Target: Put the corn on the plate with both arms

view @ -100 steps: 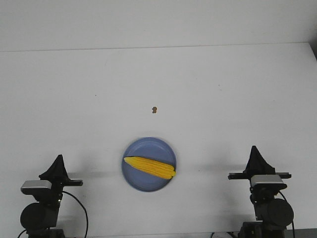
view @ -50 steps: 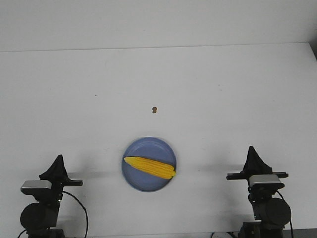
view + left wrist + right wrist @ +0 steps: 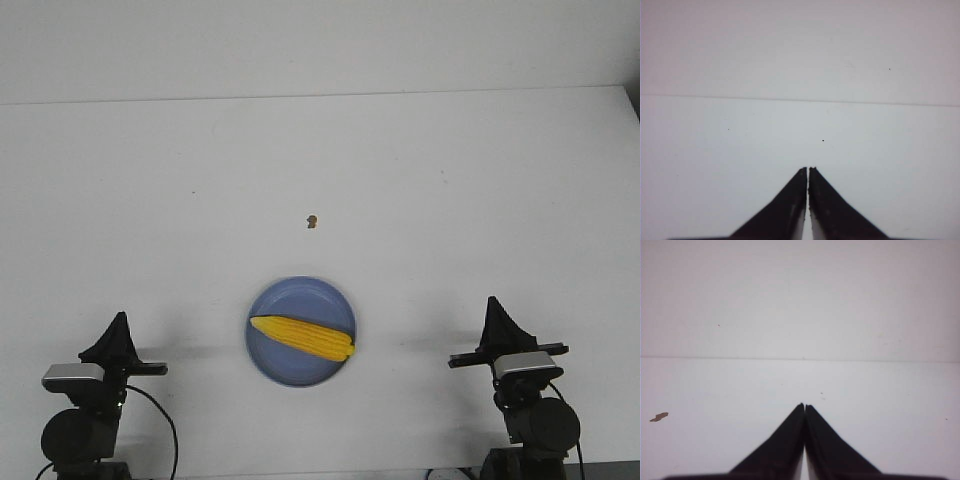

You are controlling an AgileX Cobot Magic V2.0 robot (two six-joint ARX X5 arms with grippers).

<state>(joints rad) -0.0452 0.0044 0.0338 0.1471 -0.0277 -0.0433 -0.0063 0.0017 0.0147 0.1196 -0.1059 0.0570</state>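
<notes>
Corn lying across plate — left gripper and right gripper both closed, holding nothing

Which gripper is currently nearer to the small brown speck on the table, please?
Right, slightly. The right gripper sits toward the robot and to the right of the brown speck; the left gripper sits lower left, marginally farther away.
</notes>
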